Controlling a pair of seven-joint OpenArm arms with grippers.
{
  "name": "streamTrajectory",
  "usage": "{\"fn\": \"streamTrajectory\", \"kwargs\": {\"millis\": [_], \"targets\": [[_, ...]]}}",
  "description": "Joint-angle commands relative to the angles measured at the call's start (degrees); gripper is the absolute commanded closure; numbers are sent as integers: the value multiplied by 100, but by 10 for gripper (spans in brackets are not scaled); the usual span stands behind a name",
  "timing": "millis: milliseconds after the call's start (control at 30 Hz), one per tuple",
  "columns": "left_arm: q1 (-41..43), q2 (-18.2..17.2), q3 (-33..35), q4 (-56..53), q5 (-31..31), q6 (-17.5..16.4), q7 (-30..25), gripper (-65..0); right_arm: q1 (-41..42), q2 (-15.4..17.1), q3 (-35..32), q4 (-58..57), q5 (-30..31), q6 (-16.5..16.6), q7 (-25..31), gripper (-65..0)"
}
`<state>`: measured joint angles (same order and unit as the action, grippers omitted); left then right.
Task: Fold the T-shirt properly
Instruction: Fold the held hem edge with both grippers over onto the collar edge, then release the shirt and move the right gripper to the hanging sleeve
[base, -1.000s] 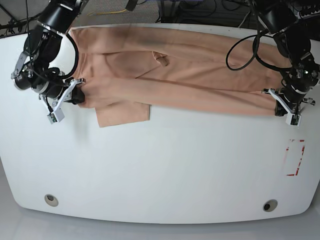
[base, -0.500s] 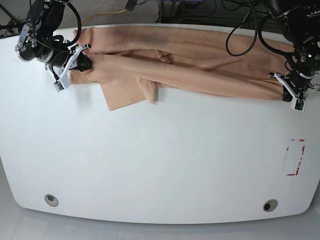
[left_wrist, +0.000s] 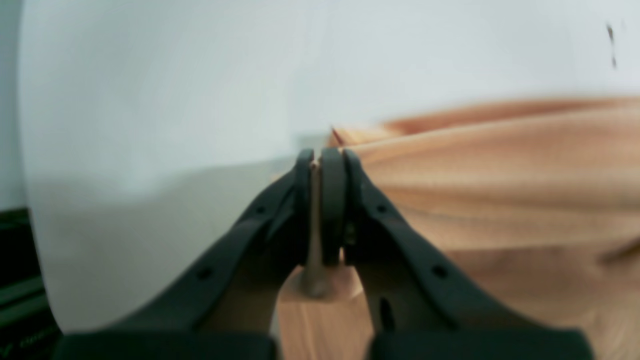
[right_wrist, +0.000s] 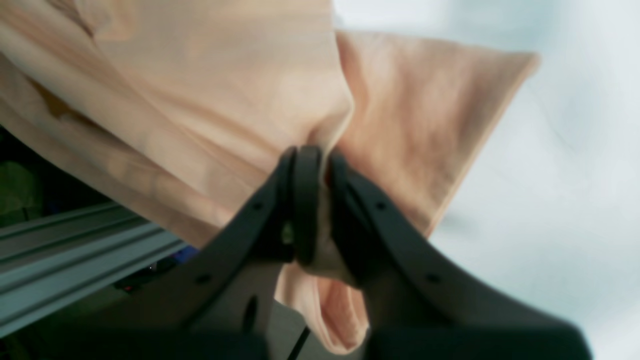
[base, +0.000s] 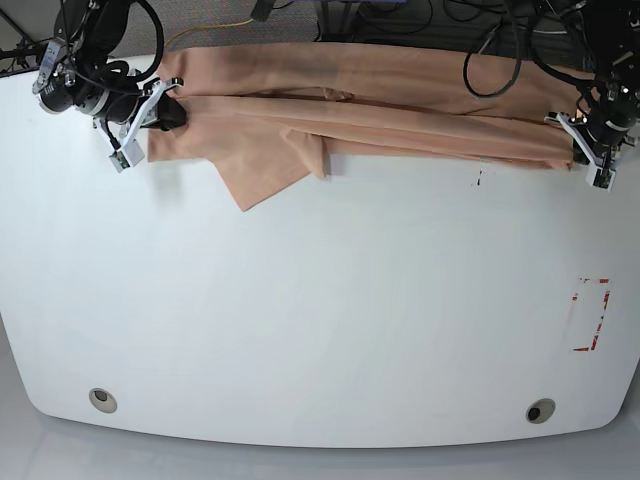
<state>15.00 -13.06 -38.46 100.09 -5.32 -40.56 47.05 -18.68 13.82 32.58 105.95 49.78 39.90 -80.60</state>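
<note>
The peach T-shirt (base: 400, 105) lies stretched in a long band along the table's far edge, with one sleeve flap (base: 270, 165) spread toward the front. My right gripper (base: 165, 110) holds its left end, and the right wrist view shows that gripper (right_wrist: 317, 160) shut on a bunch of the T-shirt (right_wrist: 210, 90). My left gripper (base: 578, 142) holds the right end. In the left wrist view, the left gripper (left_wrist: 320, 160) is shut on a thin edge of the T-shirt (left_wrist: 500, 175) just over the white table.
The white table (base: 320, 320) has a red-marked rectangle (base: 590, 315) at the right, a small dark mark (base: 479, 180) and two round holes (base: 102, 400) (base: 540, 411) near the front edge. Cables hang behind the far edge. A metal rail (right_wrist: 75, 245) runs below the table's back.
Both grippers have moved toward the far edge and dragged the T-shirt back with them. The band of cloth has narrowed, and the sleeve flap has swung round.
</note>
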Motion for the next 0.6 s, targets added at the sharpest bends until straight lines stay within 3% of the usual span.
{"fn": "streamTrajectory", "kwargs": {"millis": [0,100,167,233,300,467,567], "targets": [[-37,-114,-36,105,18,56,-76,-135,-9,90,43,99,37,10,60,-133],[-37,-96,-27,114,9,56,-76,-319,-9,90,43,170,73,10,64,-282],[-37,-96,-27,122,0,56,-76,-400,-9,64,87,381,73,10,64,-377],[-54,-96,-18,122,-8,56,-67,-407,-9,20,193,600,73,10,64,-452],[-63,-87,-18,149,-96,56,-67,-407,17,-86,228,741,134,10,64,-484],[-54,-96,-27,518,-756,56,-6,-407,96,-235,465,706,969,10,64,-485],[-54,-43,70,571,-817,56,381,-407,123,-490,448,539,1040,10,60,-468]]}}
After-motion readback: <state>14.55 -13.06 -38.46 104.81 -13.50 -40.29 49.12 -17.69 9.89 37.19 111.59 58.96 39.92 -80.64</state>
